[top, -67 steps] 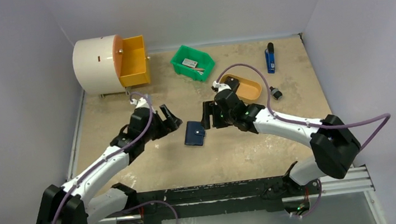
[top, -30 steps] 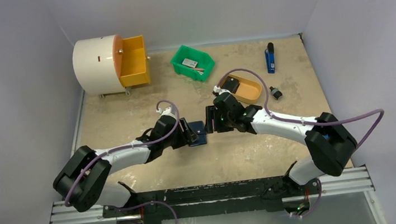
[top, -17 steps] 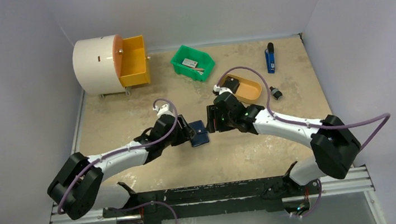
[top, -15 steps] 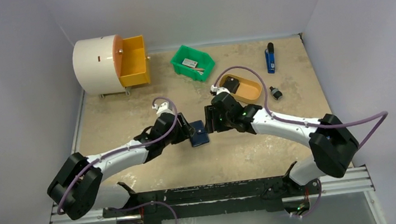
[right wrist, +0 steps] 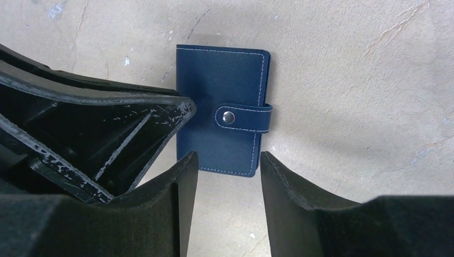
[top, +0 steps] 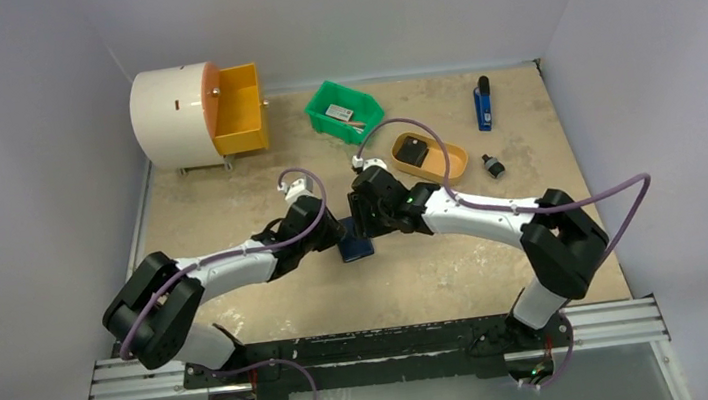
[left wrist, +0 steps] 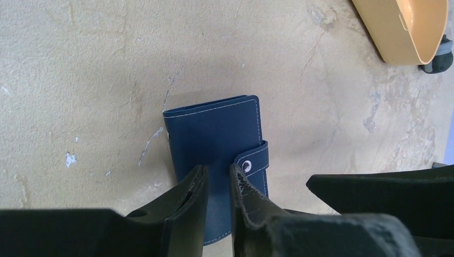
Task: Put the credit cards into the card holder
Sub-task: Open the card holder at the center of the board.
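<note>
My left gripper (left wrist: 217,174) has just narrowed to a slit over the card holder (left wrist: 214,128), which lies snapped shut mid-table with its tab at 3 o'clock. My right gripper (right wrist: 227,159), jaws apart, has closed in, so unsnapping looks next.

card holder (right wrist: 214,144): small navy wallet, white stitching
state: shut, snap tab (right wrist: 246,118) done up on its silver stud (right wrist: 228,117)
pose: flat, stud side up
spot: roughly mid-bench (right wrist: 348,80)
</note>
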